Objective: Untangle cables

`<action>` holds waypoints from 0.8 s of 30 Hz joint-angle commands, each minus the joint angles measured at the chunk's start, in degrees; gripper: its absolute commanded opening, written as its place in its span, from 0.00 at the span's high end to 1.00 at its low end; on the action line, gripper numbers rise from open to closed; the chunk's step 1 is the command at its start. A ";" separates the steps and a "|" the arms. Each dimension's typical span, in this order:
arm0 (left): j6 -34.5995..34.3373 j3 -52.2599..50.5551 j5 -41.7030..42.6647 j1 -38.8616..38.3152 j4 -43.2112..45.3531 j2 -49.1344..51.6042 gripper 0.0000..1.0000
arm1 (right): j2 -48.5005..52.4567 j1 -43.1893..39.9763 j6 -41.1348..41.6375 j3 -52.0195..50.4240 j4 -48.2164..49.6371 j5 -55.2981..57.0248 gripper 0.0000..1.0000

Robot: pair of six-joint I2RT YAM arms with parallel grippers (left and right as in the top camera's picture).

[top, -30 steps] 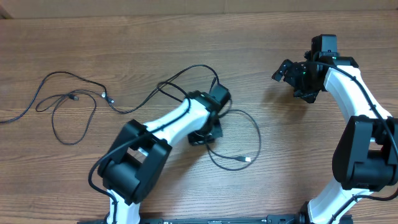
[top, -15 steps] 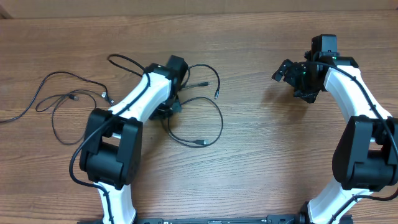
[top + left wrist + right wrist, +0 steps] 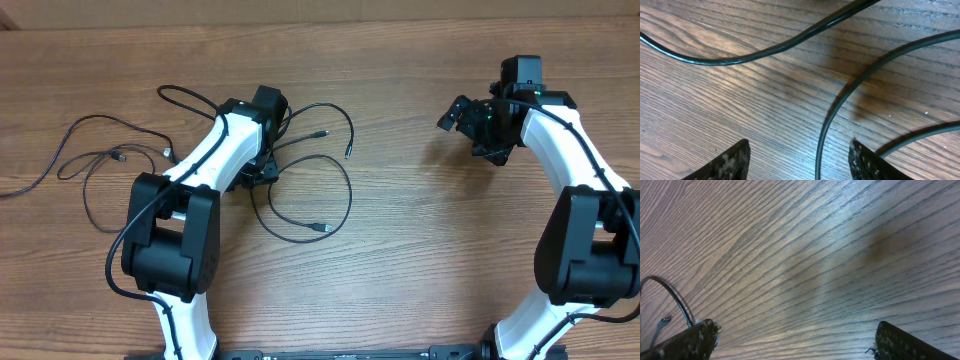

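Note:
Several thin black cables lie on the wooden table. One bunch [image 3: 310, 160] loops around my left gripper [image 3: 262, 172], with plug tips at the middle [image 3: 325, 229] and upper right [image 3: 348, 152]. Another bunch [image 3: 100, 165] lies at the far left. In the left wrist view my left gripper [image 3: 800, 162] is open just above the wood. A cable strand [image 3: 822, 135] runs between its fingers, close to the right one, and nothing is gripped. My right gripper [image 3: 452, 117] stands wide open at the far right, away from the cables, over bare wood [image 3: 795, 345].
A short piece of cable [image 3: 675, 297] with a plug shows at the left edge of the right wrist view. The table's far edge [image 3: 320, 20] runs along the top. Bare wood lies between the two arms.
My left arm swung left, dragging the middle cable loop with it. Its jaws have now opened and let the strand go. The right arm has not moved.

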 commanded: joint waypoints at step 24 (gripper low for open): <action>-29.24 -1.11 29.83 -7.45 -12.81 0.46 0.23 | -1.42 0.07 0.04 0.92 0.13 0.20 0.00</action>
